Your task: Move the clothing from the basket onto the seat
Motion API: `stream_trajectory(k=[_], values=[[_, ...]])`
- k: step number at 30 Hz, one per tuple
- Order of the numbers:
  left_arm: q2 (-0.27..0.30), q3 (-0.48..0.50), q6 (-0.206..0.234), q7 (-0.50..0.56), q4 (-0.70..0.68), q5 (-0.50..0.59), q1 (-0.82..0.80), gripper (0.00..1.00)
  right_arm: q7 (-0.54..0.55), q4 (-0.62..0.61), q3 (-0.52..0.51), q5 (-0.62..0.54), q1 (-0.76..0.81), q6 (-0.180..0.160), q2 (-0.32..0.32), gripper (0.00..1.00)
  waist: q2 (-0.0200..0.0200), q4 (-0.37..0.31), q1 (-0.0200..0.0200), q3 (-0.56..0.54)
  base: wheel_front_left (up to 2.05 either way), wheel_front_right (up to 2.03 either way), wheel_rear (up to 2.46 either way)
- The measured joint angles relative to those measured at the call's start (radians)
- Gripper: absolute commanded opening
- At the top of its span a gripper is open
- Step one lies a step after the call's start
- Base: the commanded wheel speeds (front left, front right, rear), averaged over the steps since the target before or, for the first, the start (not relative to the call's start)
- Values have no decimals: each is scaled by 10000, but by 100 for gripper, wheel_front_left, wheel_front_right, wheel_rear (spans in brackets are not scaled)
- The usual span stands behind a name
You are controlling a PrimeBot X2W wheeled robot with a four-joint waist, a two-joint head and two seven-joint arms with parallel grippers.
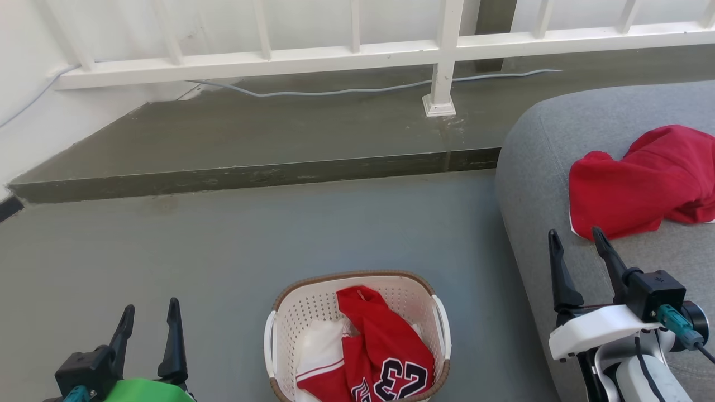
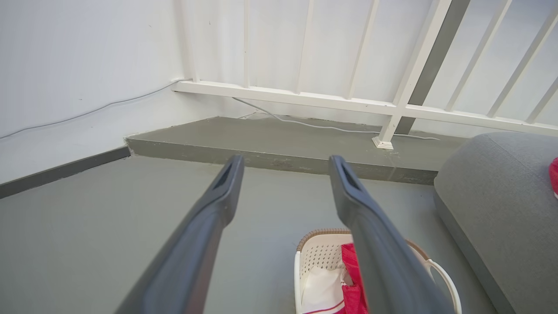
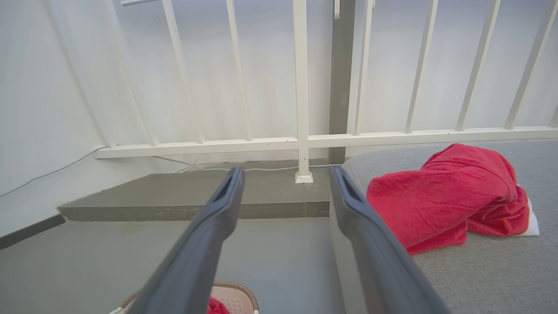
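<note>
Garments, two. One plain red garment (image 1: 642, 181) lies crumpled on the seat (image 1: 536, 156), at the right of the head view. One red jersey (image 1: 385, 352) marked "23" lies heaped in the basket (image 1: 304, 307), with white cloth beside it; I cannot tell whether that cloth is part of the jersey. Basket, one, on the grey floor (image 1: 167, 251) to the left of the seat. Seat, one. Grippers, two. The left gripper (image 1: 151, 306) is above bare floor to the basket's left, fingers spread, nothing between them. The right gripper (image 1: 575, 232) is over the seat's edge, near the plain garment but apart from it, fingers likewise spread and empty. Step in hand, as I judge it: half done, with the jersey yet to be fetched. The next move calls for one gripper to come over the basket, go down inside the rim, pinch a raised fold of the jersey, lift it clear and carry it across to the seat.
</note>
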Motion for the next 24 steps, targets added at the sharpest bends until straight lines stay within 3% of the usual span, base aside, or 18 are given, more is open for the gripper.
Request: stream_trajectory(k=[12, 24], values=[[-23, 50, 0, 0, -236, 280, 61, 100, 105, -397, -31, 0, 49, -15, -27, 100, 0, -42, 0, 202, 0, 0, 0], [69, -2, 0, 257, -616, 531, -95, 100, 188, -1058, -10, -29, -358, 0, -132, 100, 0, -216, 0, 1235, 0, 0, 0]])
